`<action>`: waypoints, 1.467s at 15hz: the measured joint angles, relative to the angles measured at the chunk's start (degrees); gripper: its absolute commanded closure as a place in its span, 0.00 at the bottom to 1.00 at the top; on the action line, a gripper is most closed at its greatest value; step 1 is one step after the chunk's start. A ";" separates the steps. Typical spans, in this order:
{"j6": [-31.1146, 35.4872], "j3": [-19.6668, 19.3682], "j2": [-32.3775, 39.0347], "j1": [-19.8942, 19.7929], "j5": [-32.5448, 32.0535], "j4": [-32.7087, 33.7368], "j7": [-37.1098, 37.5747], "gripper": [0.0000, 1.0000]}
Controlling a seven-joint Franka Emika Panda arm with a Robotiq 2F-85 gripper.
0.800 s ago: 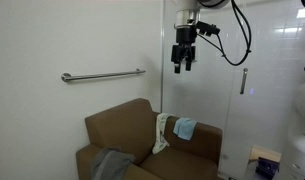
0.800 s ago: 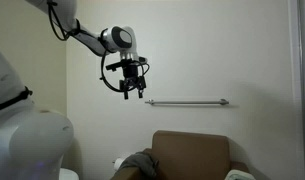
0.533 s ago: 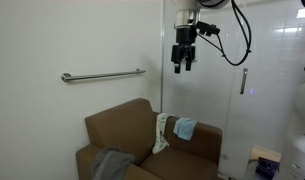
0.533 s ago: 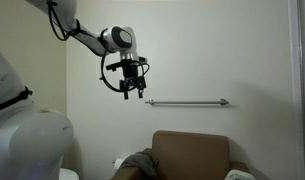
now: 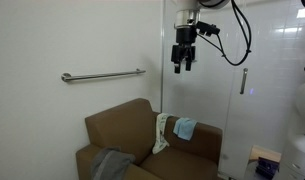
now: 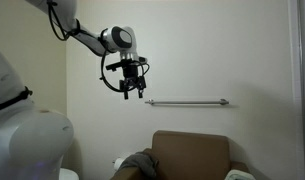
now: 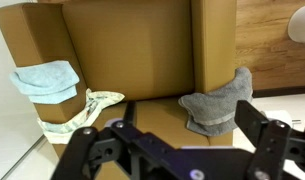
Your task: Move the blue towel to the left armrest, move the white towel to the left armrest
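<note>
Wrist view looks straight down on the brown couch (image 7: 132,50) with the gripper (image 7: 172,150) spread wide and empty, high above the cushions, a vantage that suits choosing a target before descending. The blue towel (image 7: 47,78) lies bunched on top of one armrest (image 7: 32,30), and the white towel (image 7: 92,103) trails from just beside it down toward the seat. Opposite, a gray cloth (image 7: 217,100) slumps against what I take to be the left armrest (image 7: 212,35). Neither towel has yet crossed over, so the task appears not yet begun.
</note>
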 measured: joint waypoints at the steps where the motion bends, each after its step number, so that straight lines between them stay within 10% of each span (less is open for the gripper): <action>1: 0.00 0.00 0.00 0.00 0.00 0.00 0.00 0.00; 22: 3.15 -4.65 -7.93 -0.57 2.66 -5.65 3.22 0.00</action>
